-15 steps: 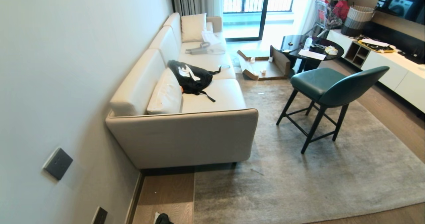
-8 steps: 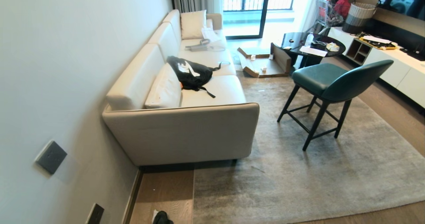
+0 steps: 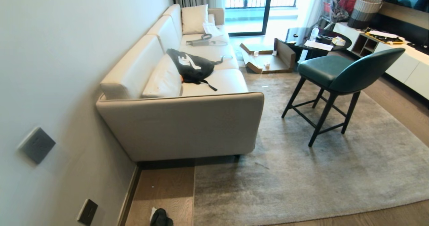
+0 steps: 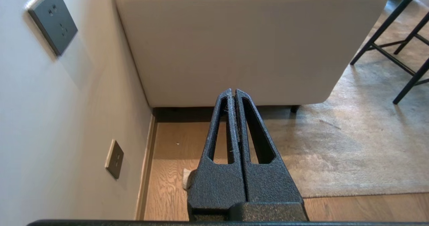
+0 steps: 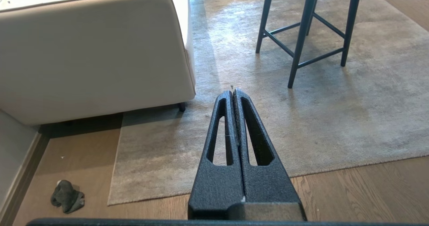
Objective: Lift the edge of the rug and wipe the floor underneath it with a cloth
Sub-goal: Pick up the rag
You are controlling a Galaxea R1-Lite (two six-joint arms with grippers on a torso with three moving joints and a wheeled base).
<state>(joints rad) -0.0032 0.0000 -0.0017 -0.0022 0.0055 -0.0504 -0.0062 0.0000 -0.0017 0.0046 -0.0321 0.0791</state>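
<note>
Nothing of the job is done yet, as far as I can judge. The rug edge (image 3: 193, 199) lies flat along its whole border, running up the lower middle of the head view from the bottom of the frame to the foot of the sofa (image 3: 181, 125), and its near corner sits at the lower left of the right wrist view, flat on the boards. The floor (image 3: 161, 189) shows as a bare strip of brown planks between that border and the wall (image 3: 60, 68), lower left of the head view. The cloth (image 3: 160, 217) is a small dark crumple at the very bottom edge of that frame, lying on the planks near the skirting and apart from the rug; in the right wrist view it sits at the lower left. My left fingers (image 4: 233, 95) are pressed together with nothing between them, aimed at the base of the sofa, and they cover most of the cloth in their own view. My right fingers (image 5: 232, 97) are likewise closed and empty, hanging over the rug, with the green chair (image 3: 338, 75) farther up the frame. Everything remains: picking up the cloth, raising the border, and wiping beneath it.
</note>
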